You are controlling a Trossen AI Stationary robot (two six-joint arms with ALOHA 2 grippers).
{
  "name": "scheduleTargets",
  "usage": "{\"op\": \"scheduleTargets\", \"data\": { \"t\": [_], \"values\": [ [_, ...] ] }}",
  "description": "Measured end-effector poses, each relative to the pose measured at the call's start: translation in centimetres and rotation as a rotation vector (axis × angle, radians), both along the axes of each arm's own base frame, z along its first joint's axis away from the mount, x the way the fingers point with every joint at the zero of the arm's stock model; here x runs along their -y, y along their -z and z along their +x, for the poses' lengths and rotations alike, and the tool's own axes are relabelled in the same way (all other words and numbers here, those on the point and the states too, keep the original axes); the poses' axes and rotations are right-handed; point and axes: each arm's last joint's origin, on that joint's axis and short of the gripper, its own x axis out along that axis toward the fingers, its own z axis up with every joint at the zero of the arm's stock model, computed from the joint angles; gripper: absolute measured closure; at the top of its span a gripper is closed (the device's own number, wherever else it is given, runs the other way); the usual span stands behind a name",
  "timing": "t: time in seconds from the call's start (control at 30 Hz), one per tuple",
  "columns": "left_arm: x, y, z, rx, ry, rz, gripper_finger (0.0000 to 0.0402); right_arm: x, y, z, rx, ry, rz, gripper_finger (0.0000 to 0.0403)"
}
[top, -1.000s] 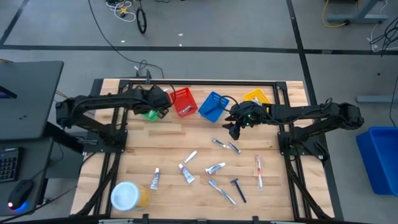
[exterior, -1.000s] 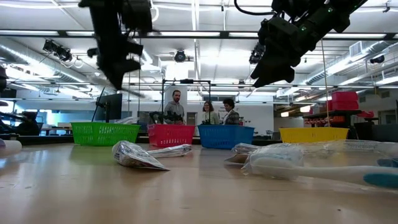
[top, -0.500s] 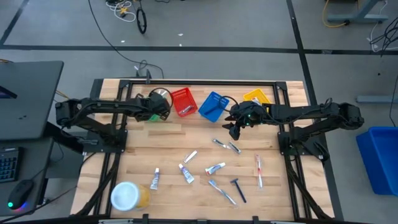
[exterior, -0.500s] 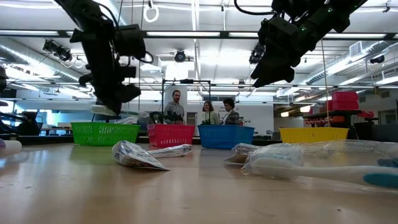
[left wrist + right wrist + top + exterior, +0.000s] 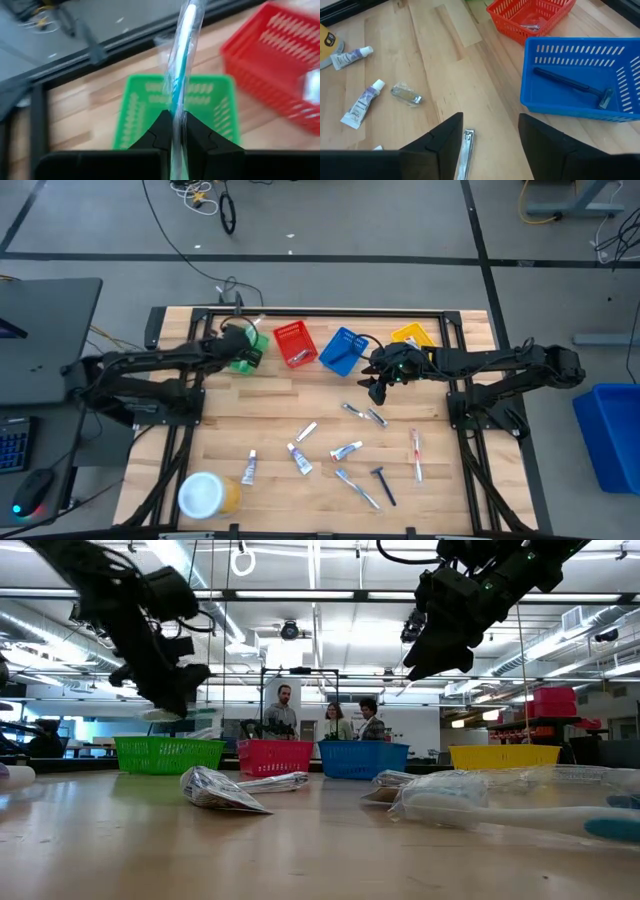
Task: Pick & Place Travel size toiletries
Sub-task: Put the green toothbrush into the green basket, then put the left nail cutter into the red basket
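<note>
My left gripper hovers over the green basket at the table's far left and is shut on a white-and-blue toothbrush in a clear wrapper. My right gripper is open and empty, hanging above the table just near of the blue basket. Small white tubes, a red toothbrush, a blue toothbrush and a dark razor lie flat on the table's near middle. My left gripper pinches the wrapped toothbrush between its two fingers at the lower stretch of the handle. The toothbrush runs along the fingers and sticks out ahead of them. It is lifted clear above the green basket.
A red basket with a wrapped item, the blue basket holding a razor and a yellow basket stand in a row along the far edge. A white-lidded yellow jar stands at the near left corner. People stand beyond the table.
My left gripper, still shut on the toothbrush, has moved toward the table's left edge and come lower, from beside the red basket to over the green basket, turning as it went. My right arm has kept still.
</note>
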Motion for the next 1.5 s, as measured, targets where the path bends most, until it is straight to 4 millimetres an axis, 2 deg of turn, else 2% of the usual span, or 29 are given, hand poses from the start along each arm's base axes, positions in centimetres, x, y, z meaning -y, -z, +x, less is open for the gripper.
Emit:
{"op": "scheduleTargets", "data": {
  "t": [0.17,0.43,0.63,1.27,1.5],
  "values": [
    [0.2,1.7,-1.2,0.131,0.09,0.038,0.0377,0.1,0.0,0.0,-0.002,0.021,-0.018,0.0195],
    [0.0,3.1,-2.3,0.064,0.072,0.046,0.0369,0.2,0.0,0.0,-0.004,0.04,-0.034,0.0202],
    [0.1,3.1,-2.3,0.071,0.069,0.039,0.0361,0.2,0.0,0.0,-0.004,0.04,-0.034,0.0207],
    [0.0,3.0,-2.2,0.073,0.077,0.051,0.0265,0.2,0.0,0.0,-0.003,0.04,-0.034,0.0183],
    [0.0,1.9,-1.1,0.212,0.165,0.097,0.0259,0.1,0.0,0.0,0.001,0.034,0.006,0.0193]
  ]
}}
